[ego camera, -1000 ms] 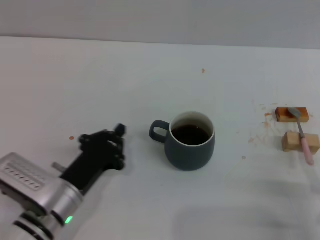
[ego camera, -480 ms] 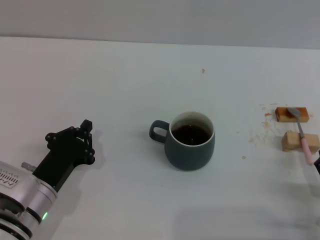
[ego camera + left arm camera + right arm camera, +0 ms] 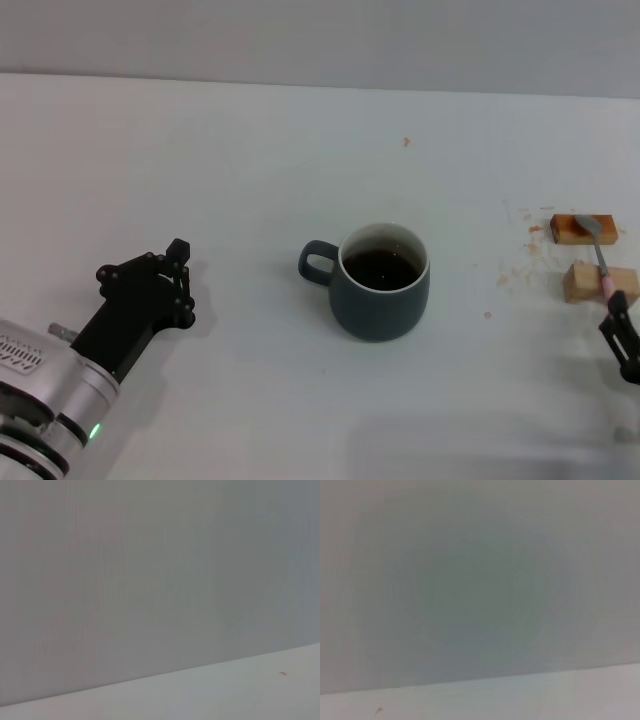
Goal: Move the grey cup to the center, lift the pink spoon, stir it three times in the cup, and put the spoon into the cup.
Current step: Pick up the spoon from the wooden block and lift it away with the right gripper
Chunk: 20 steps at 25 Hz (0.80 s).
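The pink spoon (image 3: 604, 270) looks light, stiff and slim; resting across two wooden blocks (image 3: 598, 282) at the bench's (image 3: 300, 150) right edge, its raised handle is the likely place to pinch. The right pincer (image 3: 624, 345) hangs just beside the handle's near end, holding nothing; it is open. The grey cup (image 3: 380, 282), heavy and full, stands mid-bench. The left pincer (image 3: 170, 285) sits well left, empty, shut.
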{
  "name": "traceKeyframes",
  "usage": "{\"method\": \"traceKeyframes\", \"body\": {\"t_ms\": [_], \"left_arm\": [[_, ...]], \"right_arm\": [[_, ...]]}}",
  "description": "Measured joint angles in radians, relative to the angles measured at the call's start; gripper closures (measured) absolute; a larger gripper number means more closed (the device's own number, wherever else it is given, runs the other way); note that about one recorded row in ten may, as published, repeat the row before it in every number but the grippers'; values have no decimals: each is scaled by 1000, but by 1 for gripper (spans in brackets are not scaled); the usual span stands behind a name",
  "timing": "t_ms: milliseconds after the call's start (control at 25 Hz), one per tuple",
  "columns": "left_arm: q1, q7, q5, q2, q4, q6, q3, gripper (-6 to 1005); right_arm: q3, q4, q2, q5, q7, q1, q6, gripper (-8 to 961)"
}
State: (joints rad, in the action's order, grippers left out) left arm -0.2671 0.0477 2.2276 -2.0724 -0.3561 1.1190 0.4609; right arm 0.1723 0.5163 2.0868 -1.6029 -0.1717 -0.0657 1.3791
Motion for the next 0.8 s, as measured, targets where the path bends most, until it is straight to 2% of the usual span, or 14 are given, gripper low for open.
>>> {"method": "traceKeyframes", "body": {"t_ms": [800], "left_arm": [[-8,0,5,-2,-3,-2,-5,1001]], "right_arm": [[-1,3,0,0,0,-38,-83,163]]}}
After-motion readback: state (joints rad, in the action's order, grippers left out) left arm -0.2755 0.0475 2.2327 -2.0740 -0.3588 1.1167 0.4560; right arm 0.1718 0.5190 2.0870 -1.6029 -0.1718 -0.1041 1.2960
